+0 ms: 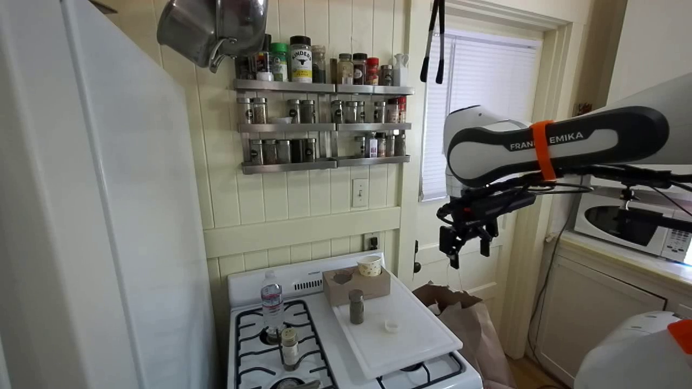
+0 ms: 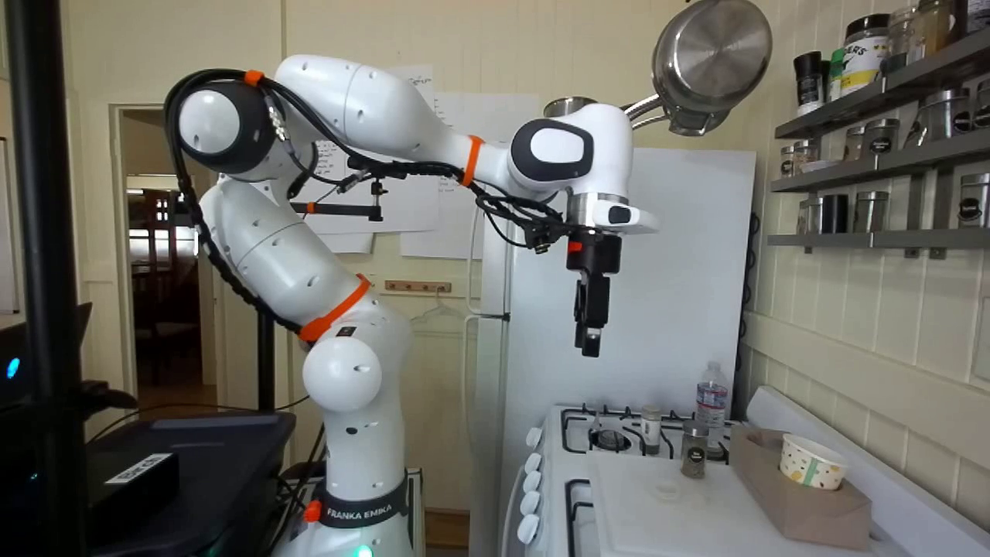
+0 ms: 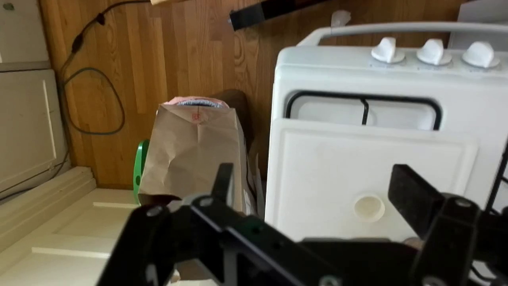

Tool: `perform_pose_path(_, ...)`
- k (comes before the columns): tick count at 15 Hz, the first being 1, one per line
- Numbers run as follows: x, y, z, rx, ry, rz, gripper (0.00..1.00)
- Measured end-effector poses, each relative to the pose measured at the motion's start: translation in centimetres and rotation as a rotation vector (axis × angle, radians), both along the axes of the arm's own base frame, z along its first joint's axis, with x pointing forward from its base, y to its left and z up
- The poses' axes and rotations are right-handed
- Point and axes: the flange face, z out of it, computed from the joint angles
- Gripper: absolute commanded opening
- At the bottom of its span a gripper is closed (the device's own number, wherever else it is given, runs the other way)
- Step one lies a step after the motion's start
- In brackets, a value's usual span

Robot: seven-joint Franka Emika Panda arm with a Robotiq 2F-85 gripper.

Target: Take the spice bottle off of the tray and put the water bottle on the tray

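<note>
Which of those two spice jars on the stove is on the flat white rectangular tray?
The short greyish dark-capped jar. The white-labelled pale-capped jar stands off the tray, at the black burner grate.

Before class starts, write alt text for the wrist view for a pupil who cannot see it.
An open, empty black gripper juts in from the bottom. Beyond it, a white tray bearing a small round dish lies on a white stove; at picture left are a brown paper bag and wooden floor.
</note>
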Motion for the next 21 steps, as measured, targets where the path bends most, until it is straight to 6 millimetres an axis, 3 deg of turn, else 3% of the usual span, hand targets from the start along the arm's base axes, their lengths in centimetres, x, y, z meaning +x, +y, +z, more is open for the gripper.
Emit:
perform_pose_path(4, 4.2, 0.2, 0.2, -0.106, -0.208, -0.042, 1.00)
perform_pose_path(8, 8.6, 1.4, -3.3, -0.229, -0.245, -0.065, 1.00)
perform_pose_path(16, 9.0, 1.2, -2.7, -0.172, -0.293, -0.146, 1.00)
perform_pose_path(18, 10.5, 3.0, -3.9, -0.089, -0.322, -0.188, 1.00)
perform_pose_path(21, 13.5, 7.4, -7.4, 0.011, -0.333, -0.188, 1.00)
